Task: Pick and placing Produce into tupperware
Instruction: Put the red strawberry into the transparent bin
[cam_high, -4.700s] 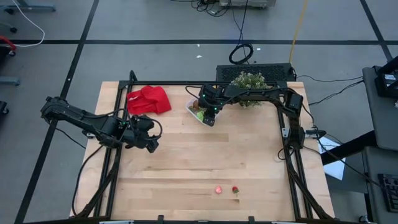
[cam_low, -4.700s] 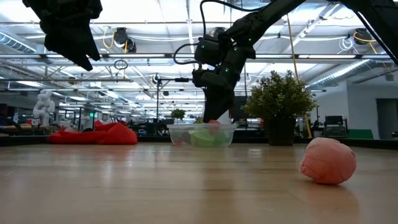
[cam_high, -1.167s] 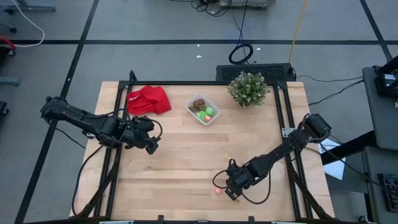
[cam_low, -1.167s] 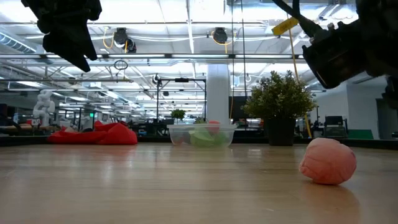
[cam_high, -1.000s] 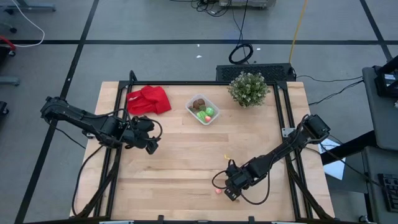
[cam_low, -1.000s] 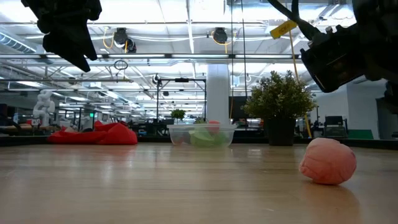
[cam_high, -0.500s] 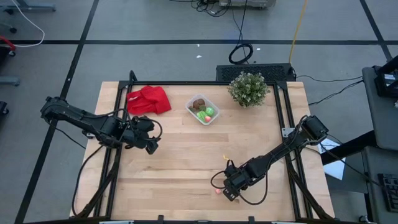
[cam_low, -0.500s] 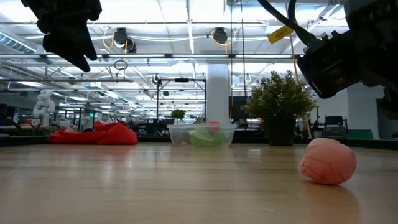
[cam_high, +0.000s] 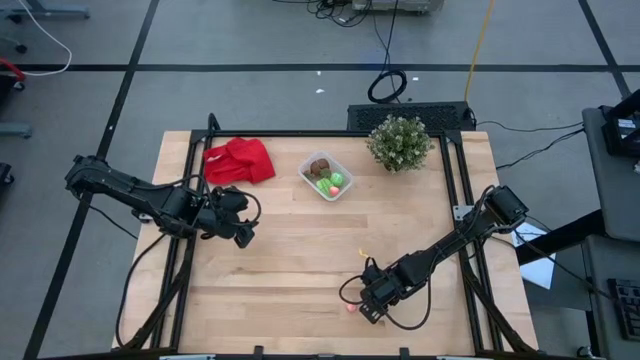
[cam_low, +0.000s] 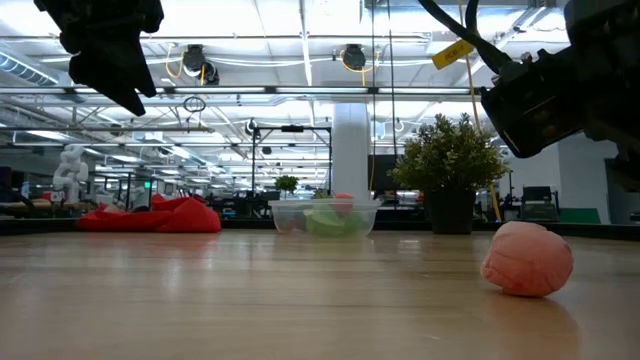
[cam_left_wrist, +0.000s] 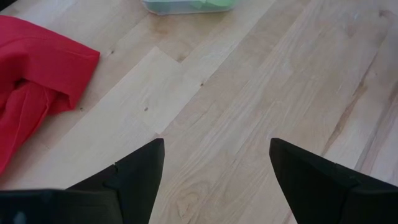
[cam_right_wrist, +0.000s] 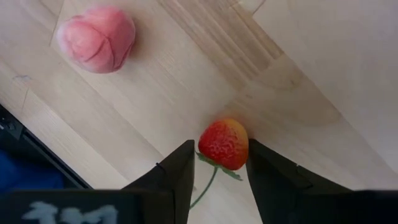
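Wooden table — right fingers pinch strawberry; left fingers spread, empty.

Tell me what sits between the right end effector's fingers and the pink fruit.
Right wrist view: the strawberry sits between the right end effector fingers; from there to the pink fruit is only bare wooden table.

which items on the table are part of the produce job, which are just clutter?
Job: strawberry between the right gripper jaws; pink fruit; tupperware with brown and green pieces inside.
Clutter: red cloth; potted plant.
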